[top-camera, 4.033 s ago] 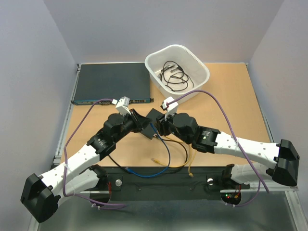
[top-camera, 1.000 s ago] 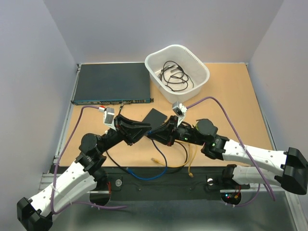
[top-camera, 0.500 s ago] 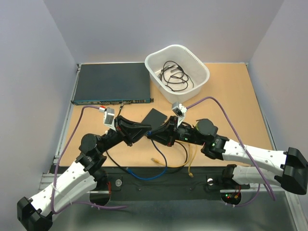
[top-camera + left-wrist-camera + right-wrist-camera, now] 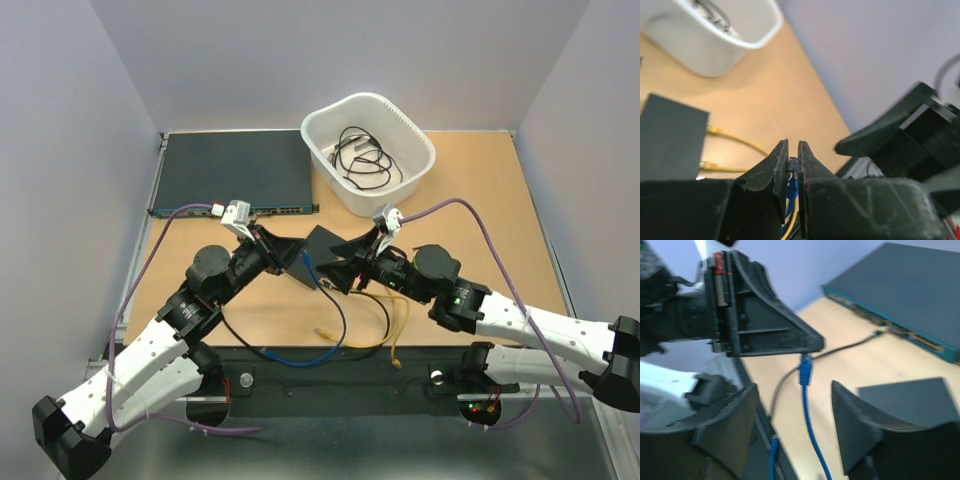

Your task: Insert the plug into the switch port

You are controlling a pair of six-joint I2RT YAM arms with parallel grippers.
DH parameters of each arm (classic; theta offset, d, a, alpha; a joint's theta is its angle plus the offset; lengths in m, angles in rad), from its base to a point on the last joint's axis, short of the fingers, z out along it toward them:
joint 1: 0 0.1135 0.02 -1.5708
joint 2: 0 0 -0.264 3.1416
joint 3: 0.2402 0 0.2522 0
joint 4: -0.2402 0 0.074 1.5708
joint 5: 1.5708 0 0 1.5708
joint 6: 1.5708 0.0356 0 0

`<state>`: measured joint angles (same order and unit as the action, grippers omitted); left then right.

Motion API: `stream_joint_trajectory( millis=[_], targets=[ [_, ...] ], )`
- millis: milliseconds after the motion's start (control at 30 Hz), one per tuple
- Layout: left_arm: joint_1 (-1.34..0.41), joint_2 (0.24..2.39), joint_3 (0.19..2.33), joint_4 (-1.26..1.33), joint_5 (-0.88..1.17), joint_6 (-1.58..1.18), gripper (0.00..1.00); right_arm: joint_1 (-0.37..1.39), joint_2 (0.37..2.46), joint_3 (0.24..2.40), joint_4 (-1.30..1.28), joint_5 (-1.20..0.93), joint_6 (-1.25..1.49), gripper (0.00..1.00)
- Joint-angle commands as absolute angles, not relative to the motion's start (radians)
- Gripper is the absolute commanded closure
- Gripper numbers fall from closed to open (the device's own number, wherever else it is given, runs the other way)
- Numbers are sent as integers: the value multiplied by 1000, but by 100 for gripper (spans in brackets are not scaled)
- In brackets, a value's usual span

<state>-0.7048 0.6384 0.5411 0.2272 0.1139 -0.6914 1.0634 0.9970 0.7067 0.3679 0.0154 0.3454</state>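
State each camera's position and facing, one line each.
Top external: above and behind, looking down on the table; left arm, right arm show.
Left wrist: on the left gripper, facing the white bin, pinching the blue plug.
Right wrist: on the open right gripper, facing the left gripper.
Both wrists see the blue plug.

This is presenting as a robotics test lab rather than a home or office: a left arm [image 4: 150, 355] and a right arm [image 4: 540, 330] are sitting bolted at the near edge of a bare wooden surface [image 4: 480, 200], which plain pale screens are enclosing on three sides. Network stock is lying out: a wide rack unit [image 4: 230, 165], a small black box [image 4: 322, 240], loose patch cables [image 4: 343, 318], and a white tub [image 4: 385, 198] holding black leads.
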Motion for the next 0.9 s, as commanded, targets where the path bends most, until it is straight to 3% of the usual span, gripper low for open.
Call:
stream_joint_trajectory(
  millis=[0, 167, 867],
  targets=[
    [-699, 661, 603, 58, -84, -750, 100, 1065, 986, 758, 229, 221, 253, 41],
    [-699, 699, 612, 58, -107, -795, 100, 1068, 1017, 767, 215, 241, 249, 50],
    [-700, 719, 589, 92, -130, -798, 100, 1146, 1330, 919, 336, 225, 253, 54]
  ],
)
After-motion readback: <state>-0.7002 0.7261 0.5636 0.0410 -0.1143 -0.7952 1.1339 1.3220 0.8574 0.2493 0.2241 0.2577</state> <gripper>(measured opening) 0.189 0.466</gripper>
